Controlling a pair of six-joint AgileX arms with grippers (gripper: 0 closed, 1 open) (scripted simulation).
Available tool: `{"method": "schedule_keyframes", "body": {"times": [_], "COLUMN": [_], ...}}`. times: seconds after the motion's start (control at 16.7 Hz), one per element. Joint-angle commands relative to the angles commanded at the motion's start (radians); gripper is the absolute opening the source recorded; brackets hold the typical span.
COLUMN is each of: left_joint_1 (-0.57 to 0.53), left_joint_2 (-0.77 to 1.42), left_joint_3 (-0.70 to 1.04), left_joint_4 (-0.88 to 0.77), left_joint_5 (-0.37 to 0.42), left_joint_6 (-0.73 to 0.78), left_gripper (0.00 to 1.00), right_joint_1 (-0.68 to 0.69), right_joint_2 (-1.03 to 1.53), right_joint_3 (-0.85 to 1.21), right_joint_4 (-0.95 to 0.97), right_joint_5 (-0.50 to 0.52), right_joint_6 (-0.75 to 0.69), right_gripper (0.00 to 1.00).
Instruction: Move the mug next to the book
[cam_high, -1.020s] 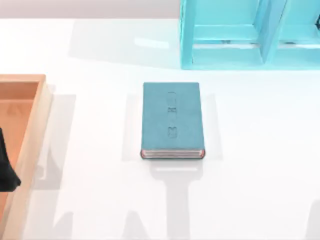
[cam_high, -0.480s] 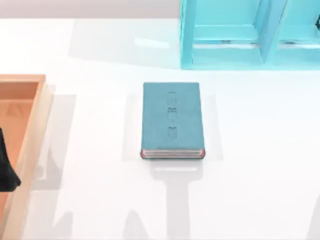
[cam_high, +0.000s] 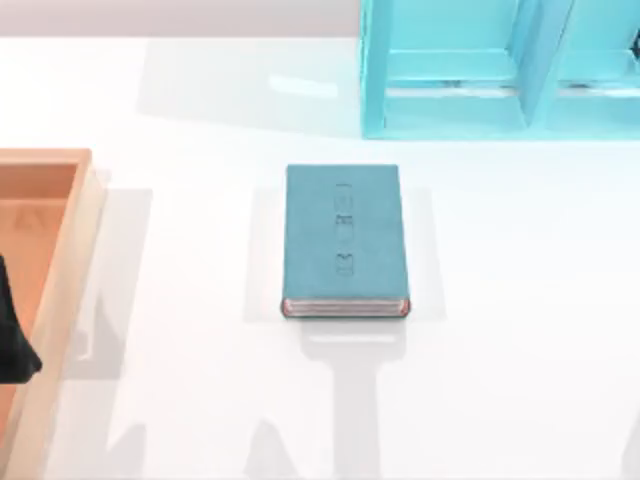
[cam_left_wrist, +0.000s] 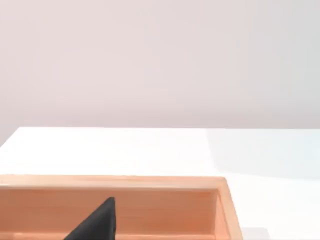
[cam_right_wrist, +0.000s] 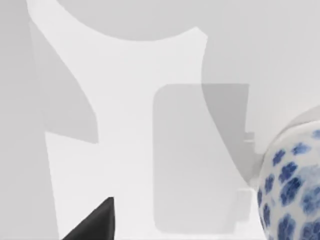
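Top view: the book (cam_high: 345, 238), teal hardcover, lies flat mid-bench with its pale page edges and reddish trim facing the near edge. The light-blue shelf unit (cam_high: 500, 70) stands at the back right of the white bench (cam_high: 200, 100), only a small gap behind the book. A wooden tray (cam_high: 60, 300) sits at the left edge.

My left arm is over that tray; a dark part of it (cam_high: 12, 340) shows at the left border. In the left wrist view one dark fingertip (cam_left_wrist: 97, 222) of the left tool is in front of the tray's inner wall (cam_left_wrist: 165, 207) (open or closed, I cannot tell).

Right wrist view: the mug (cam_right_wrist: 292, 190), white with blue spots, sits just beside the right tool, of which one fingertip (cam_right_wrist: 92, 222) shows. Whether this tool grips the mug is unclear; probably not touching.
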Motion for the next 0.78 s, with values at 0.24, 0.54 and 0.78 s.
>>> {"method": "schedule_keyframes", "body": {"times": [0.24, 0.54, 0.78], "left_joint_1": [0.000, 0.000, 0.000], "left_joint_2": [0.000, 0.000, 0.000], "left_joint_3": [0.000, 0.000, 0.000], "left_joint_4": [0.000, 0.000, 0.000], "left_joint_5": [0.000, 0.000, 0.000], "left_joint_6": [0.000, 0.000, 0.000], "left_gripper": [1.00, 1.00, 1.00], "right_joint_1": [0.000, 0.000, 0.000], "right_joint_2": [0.000, 0.000, 0.000], "right_joint_3": [0.000, 0.000, 0.000], "right_joint_4": [0.000, 0.000, 0.000], "right_joint_5": [0.000, 0.000, 0.000], "right_joint_6": [0.000, 0.000, 0.000], "right_gripper": [0.92, 0.55, 0.25]}}
